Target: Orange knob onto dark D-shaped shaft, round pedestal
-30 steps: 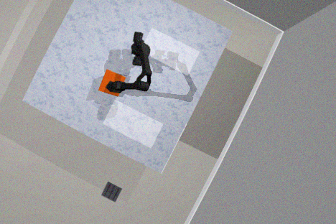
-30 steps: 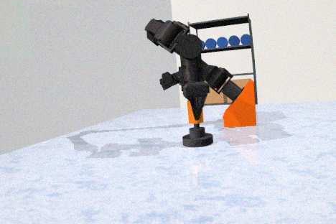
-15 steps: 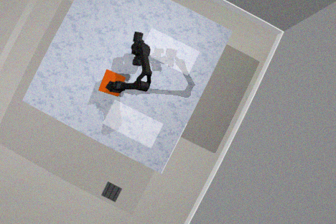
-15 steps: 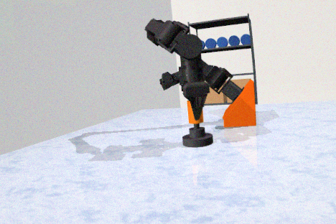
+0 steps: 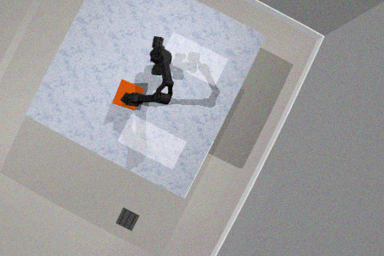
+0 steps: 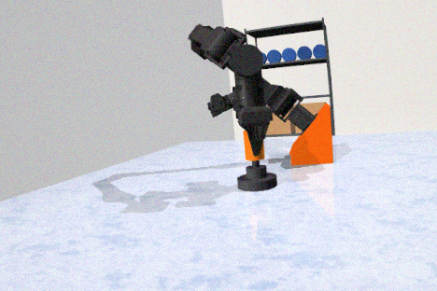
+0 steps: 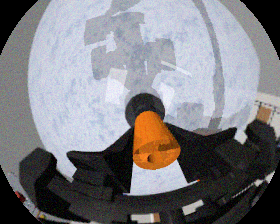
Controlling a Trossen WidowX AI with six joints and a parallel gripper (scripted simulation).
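Observation:
The orange knob is upright between the fingers of my gripper, which is shut on it. It is over the round dark pedestal. In the exterior view, a short piece of the dark shaft shows between the knob's lower edge and the pedestal's raised hub, so the knob is not down against the pedestal. Whether the shaft's tip is inside the knob's hole is hidden, as is the shaft's flat side. In the top view the arm hides the knob and pedestal.
The orange wedge carries the arm's base, behind and right of the pedestal in the exterior view. A dark shelf rack with several blue round things stands beyond the table. Shadows of the arm fall across the tabletop.

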